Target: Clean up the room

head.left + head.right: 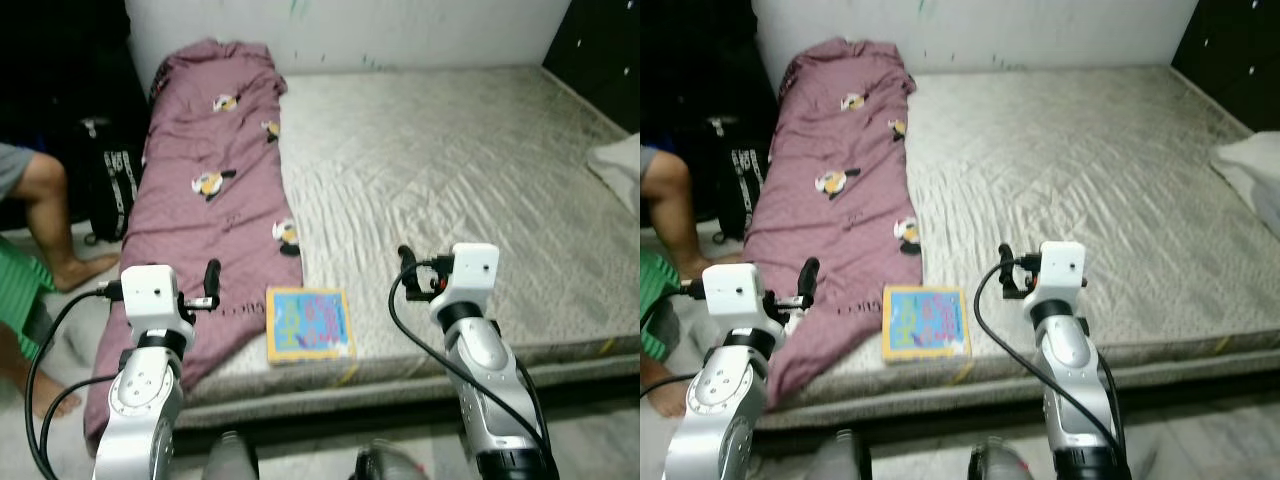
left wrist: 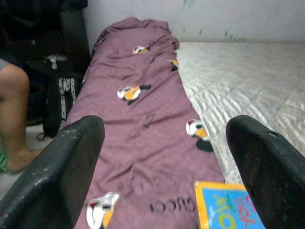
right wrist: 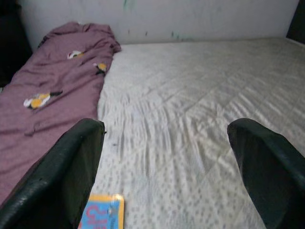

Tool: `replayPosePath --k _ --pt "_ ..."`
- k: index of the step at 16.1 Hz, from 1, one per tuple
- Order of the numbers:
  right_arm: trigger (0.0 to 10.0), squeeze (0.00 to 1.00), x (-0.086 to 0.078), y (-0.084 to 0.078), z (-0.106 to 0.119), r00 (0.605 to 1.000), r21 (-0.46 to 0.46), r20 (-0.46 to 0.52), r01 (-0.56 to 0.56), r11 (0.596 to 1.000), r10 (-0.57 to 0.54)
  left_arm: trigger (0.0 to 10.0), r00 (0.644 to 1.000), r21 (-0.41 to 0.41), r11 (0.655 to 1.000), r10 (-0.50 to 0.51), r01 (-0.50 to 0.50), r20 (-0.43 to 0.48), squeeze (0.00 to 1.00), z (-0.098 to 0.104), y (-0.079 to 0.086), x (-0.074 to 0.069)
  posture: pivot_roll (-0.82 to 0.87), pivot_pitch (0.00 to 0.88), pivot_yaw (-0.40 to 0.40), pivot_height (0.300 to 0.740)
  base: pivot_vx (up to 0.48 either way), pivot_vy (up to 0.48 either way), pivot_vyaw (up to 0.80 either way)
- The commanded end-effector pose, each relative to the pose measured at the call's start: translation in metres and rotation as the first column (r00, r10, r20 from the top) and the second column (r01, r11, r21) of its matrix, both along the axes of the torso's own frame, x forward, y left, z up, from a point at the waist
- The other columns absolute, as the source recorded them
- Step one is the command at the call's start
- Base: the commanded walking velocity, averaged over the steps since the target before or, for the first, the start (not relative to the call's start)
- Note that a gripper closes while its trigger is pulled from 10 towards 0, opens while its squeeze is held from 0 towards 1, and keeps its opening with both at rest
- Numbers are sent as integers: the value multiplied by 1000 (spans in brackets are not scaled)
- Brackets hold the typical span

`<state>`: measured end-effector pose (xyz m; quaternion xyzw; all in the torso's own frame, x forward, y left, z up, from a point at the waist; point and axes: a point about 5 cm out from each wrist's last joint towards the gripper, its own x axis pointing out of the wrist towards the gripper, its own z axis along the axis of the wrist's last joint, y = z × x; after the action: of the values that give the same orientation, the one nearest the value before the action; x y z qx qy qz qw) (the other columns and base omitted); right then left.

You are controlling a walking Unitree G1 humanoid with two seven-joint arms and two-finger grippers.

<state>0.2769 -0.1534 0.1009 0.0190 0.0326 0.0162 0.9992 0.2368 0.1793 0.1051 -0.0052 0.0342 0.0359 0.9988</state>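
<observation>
A purple blanket (image 1: pixel 215 190) printed with cartoon penguins lies along the left side of the grey mattress (image 1: pixel 450 170) and hangs over its near corner. A colourful book (image 1: pixel 309 324) with a yellow border lies flat near the mattress's front edge, just right of the blanket. My left gripper (image 1: pixel 211 278) is raised over the blanket's near end, open, with nothing between its fingers. Just right of the book my right gripper (image 1: pixel 405 262) hovers over bare mattress, also open and empty. The book's corner (image 2: pixel 224 205) lies below the left fingers; another corner of the book (image 3: pixel 102 210) sits below the right ones.
A person's bare leg (image 1: pixel 50 215) and foot stand on the floor left of the bed, beside a black bag (image 1: pixel 105 180). A white pillow (image 1: pixel 620 165) lies at the mattress's right edge. A white wall backs the bed, with dark furniture at far right.
</observation>
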Motion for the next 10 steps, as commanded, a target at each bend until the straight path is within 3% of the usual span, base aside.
replayPosePath --k 1,10 --pt "10000 0 0 2 0 1000 -6 -3 -7 1000 7 10000 1000 0 1000 22 -22 1 0 0 4 0 -30 56 7 633 0 0 0" --pt "10000 0 2 5 -3 999 -19 -25 -25 1000 24 10000 1000 -26 999 22 -22 0 0 2 5 2 -18 65 -2 633 0 0 0"
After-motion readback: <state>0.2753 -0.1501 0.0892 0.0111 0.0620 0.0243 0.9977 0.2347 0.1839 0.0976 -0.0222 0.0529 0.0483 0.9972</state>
